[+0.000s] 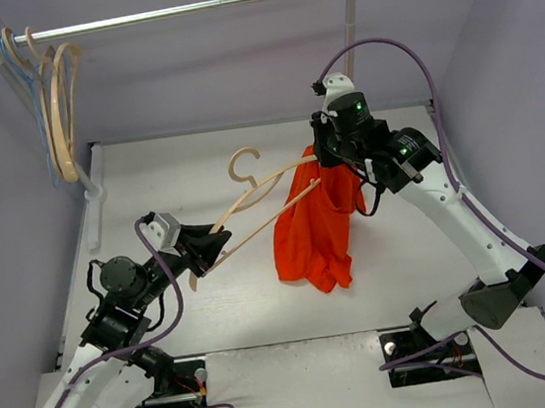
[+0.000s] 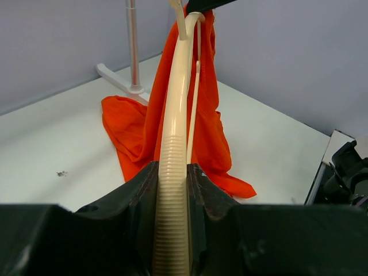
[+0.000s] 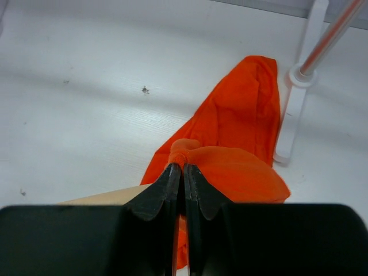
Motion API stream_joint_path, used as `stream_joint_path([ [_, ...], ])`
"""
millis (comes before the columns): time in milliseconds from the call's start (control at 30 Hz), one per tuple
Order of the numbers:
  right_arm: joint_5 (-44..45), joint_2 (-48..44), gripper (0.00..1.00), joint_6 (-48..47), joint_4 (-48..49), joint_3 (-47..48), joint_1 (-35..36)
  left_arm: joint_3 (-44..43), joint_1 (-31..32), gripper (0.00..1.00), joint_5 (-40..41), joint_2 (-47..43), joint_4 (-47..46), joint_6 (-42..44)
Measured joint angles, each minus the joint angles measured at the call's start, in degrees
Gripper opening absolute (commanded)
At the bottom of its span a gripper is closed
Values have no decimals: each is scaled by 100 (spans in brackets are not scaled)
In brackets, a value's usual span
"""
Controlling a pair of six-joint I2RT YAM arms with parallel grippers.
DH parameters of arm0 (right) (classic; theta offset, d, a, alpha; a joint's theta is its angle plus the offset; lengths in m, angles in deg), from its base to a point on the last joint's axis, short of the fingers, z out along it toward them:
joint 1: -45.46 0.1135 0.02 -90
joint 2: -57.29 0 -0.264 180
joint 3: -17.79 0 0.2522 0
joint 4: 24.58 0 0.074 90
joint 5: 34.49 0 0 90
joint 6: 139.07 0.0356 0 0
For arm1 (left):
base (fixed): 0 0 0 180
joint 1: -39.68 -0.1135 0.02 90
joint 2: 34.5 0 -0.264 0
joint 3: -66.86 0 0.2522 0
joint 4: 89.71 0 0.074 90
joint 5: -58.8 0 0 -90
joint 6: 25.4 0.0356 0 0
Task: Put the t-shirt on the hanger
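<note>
The orange-red t-shirt [image 1: 317,228] hangs bunched from my right gripper [image 1: 332,162], its lower end on the table; it also shows in the left wrist view [image 2: 210,132] and the right wrist view [image 3: 241,126]. My right gripper [image 3: 183,168] is shut on a pinch of the t-shirt's cloth. My left gripper [image 1: 209,252] is shut on one ribbed arm end of the pale wooden hanger [image 1: 257,201], held in the air. In the left wrist view the gripper [image 2: 172,172] clamps the hanger [image 2: 175,103], whose far arm end reaches into the t-shirt at the right gripper.
A clothes rail [image 1: 179,11] spans the back on white posts, its right post base [image 3: 290,121] close to the t-shirt. Several spare wooden hangers [image 1: 63,100] and a thin blue hanger [image 1: 36,104] hang at its left end. Purple walls enclose the table [image 1: 199,173].
</note>
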Motion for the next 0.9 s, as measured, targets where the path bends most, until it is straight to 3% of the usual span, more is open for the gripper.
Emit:
stream_joint_path([
  [300, -549, 11, 8, 13, 4, 415, 138, 98, 160, 0, -26, 656, -1012, -234],
  [600, -737, 254, 11, 17, 15, 1449, 839, 63, 715, 0, 485, 1397, -2212, -162],
  [900, 15, 332, 15, 63, -138, 1965, 916, -94, 1674, 0, 1521, 1727, -2997, 588],
])
